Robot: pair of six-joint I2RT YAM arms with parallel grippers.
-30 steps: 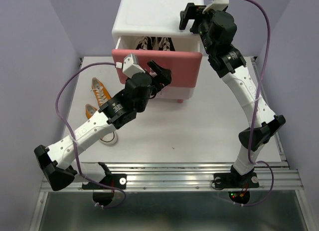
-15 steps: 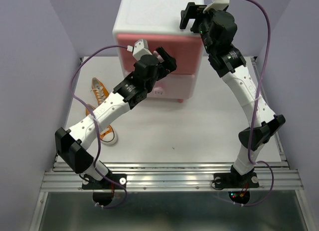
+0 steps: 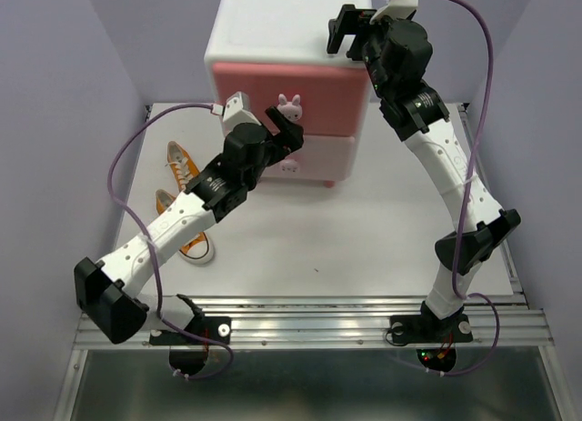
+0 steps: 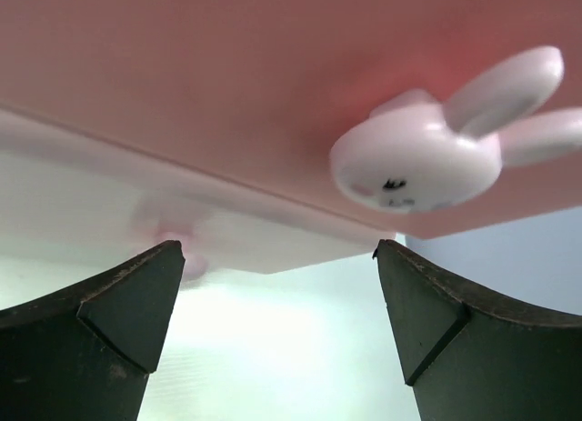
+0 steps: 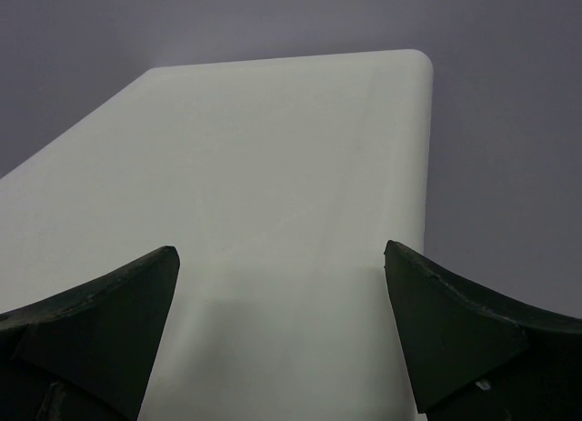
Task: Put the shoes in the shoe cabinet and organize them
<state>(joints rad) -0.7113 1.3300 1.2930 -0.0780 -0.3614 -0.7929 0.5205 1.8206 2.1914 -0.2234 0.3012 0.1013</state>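
Note:
The white shoe cabinet [image 3: 273, 25] stands at the back with both pink drawers closed. The bunny knob [image 3: 289, 105] on the darker upper drawer also shows in the left wrist view [image 4: 423, 157]. My left gripper [image 3: 284, 128] is open and empty just in front of the drawers, below the knob [image 4: 277, 248]. My right gripper [image 3: 350, 28] is open and empty over the cabinet's top right corner [image 5: 282, 253]. Two orange sneakers lie at the left: one [image 3: 185, 165] in full view, the other [image 3: 193, 242] partly under my left arm. The black pair is out of view.
Purple walls close in on the left, right and back. The table's metal front rail [image 3: 309, 316] runs along the near edge by the arm bases. Bare white tabletop [image 3: 364, 239] lies in front of the cabinet.
The upper drawer was open with the black shoes inside; my left gripper pushed it shut, then drew back slightly. The right arm has not moved.

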